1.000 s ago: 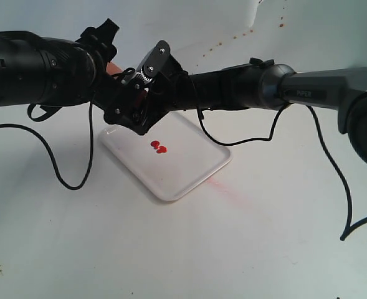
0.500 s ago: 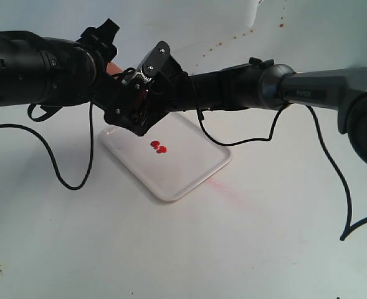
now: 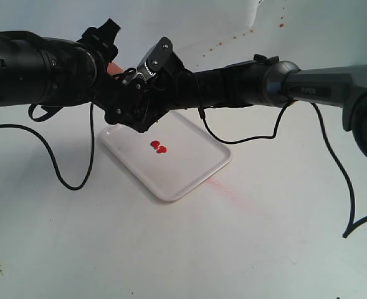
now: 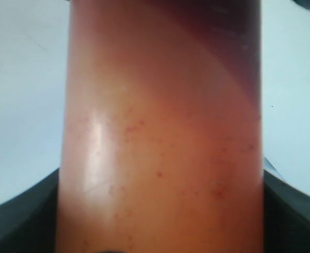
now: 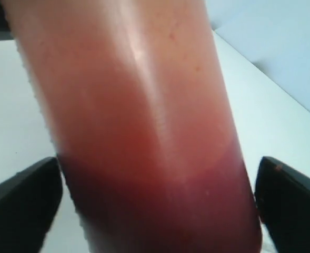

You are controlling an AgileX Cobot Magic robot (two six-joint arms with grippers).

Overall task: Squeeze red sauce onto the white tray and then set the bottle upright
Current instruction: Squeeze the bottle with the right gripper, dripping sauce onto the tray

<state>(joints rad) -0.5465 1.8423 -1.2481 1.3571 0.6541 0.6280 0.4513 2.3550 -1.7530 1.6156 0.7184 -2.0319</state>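
Note:
The bottle [image 4: 160,132] fills the left wrist view, translucent red-orange and darker at one end. My left gripper [image 4: 160,216] is shut on it, dark fingers [image 4: 23,221] pressed to both sides. My right gripper [image 5: 157,195] is open around the same bottle [image 5: 144,105], with its fingers [image 5: 291,195] standing just off the sides. In the exterior view both grippers meet above the far left corner of the white tray [image 3: 189,168]. Only an orange sliver of the bottle [image 3: 113,67] shows there. Two small blobs of red sauce [image 3: 159,147] lie on the tray.
A faint red smear [image 3: 230,190] marks the white table beside the tray's near right edge. Black cables [image 3: 77,180] trail over the table at left and right [image 3: 348,205]. Small red specks [image 3: 233,38] dot the far surface.
The right gripper's wrist has lifted slightly at the bottle and its jaws have come in a little. The left arm, the tray and the sauce blobs have not moved.

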